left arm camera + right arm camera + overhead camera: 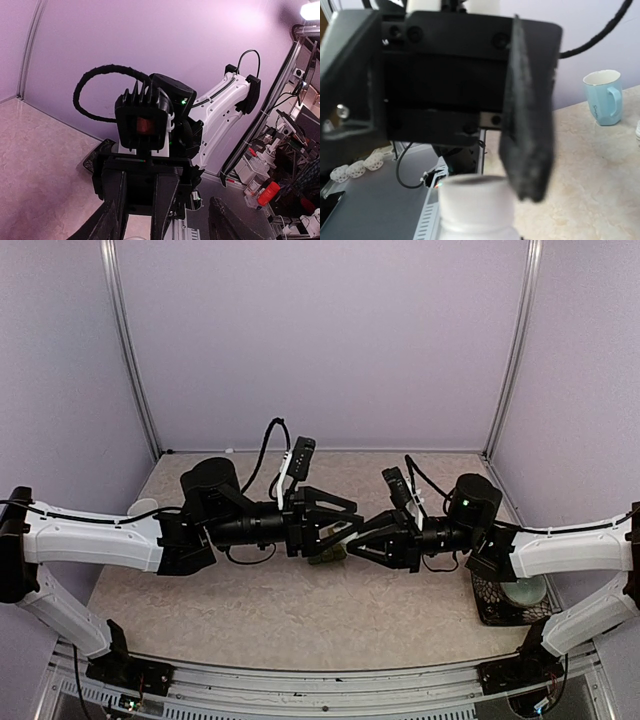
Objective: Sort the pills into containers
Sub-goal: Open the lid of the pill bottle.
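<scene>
Both arms meet above the table's middle. My right gripper (364, 537) is shut on a white bottle (477, 210), whose capped neck points at the left gripper (336, 528). In the right wrist view one dark finger (527, 130) of the left gripper stands just beside the bottle's neck; I cannot tell whether it touches. In the left wrist view the left gripper (165, 231) is open with its fingers wide apart, facing the right wrist. A dark green strip, the containers (328, 556), lies on the table under the grippers, mostly hidden. No pills show.
A light blue mug (604, 97) stands on the table at the far left (143, 507). At the right edge a black mesh basket (488, 606) holds a pale green bowl (524, 592). Purple walls close in the back and sides.
</scene>
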